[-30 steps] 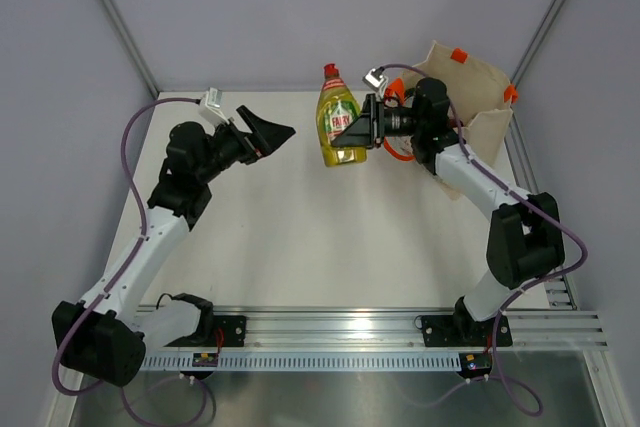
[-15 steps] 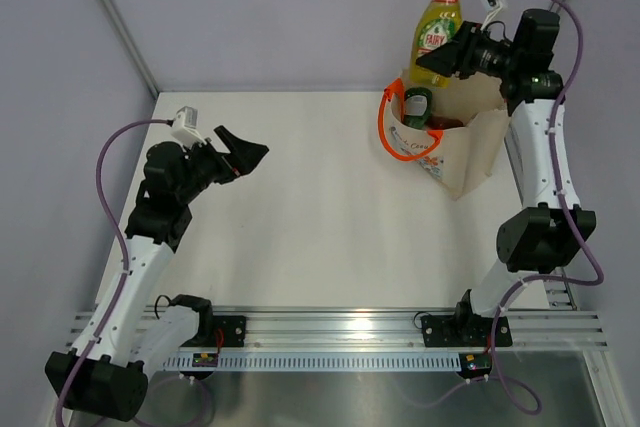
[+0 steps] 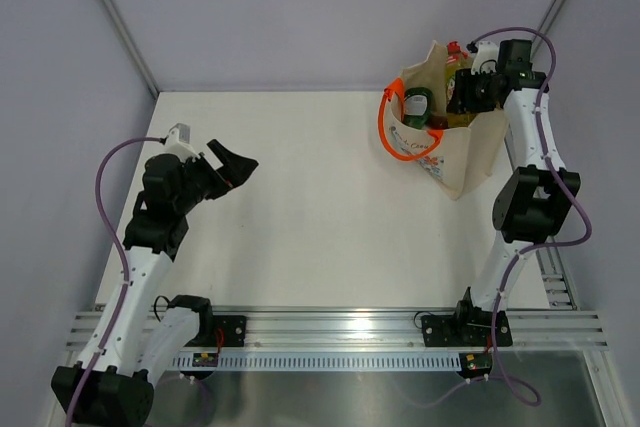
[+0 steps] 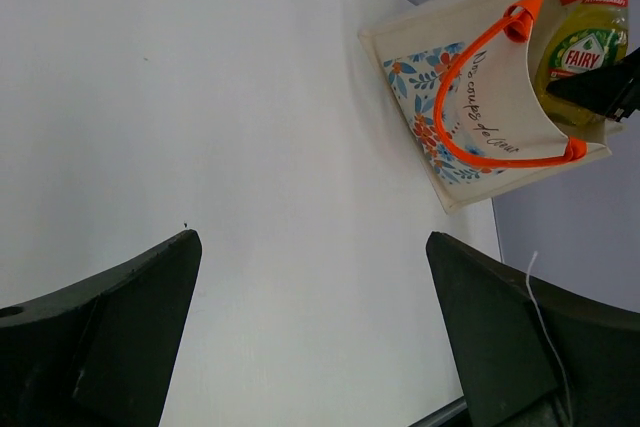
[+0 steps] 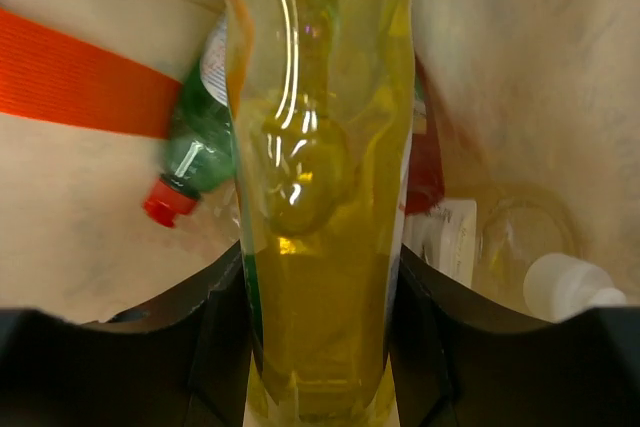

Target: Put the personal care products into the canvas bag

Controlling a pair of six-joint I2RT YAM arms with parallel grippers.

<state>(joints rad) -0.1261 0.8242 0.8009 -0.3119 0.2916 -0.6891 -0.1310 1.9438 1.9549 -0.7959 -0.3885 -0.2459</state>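
Inside soft canvas bag (image 3: 470, 152), right end effector (image 5: 320, 292) pinching glossy yellow bottle (image 5: 320, 137), left end effector (image 4: 312, 332) spread

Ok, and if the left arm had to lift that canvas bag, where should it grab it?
The orange loop handle on the printed side of the canvas bag. It bows out clear of the fabric toward the left gripper, so I'd come from that side, one finger through the loop. The right gripper, holding the yellow Fairy bottle, occupies the bag's mouth.
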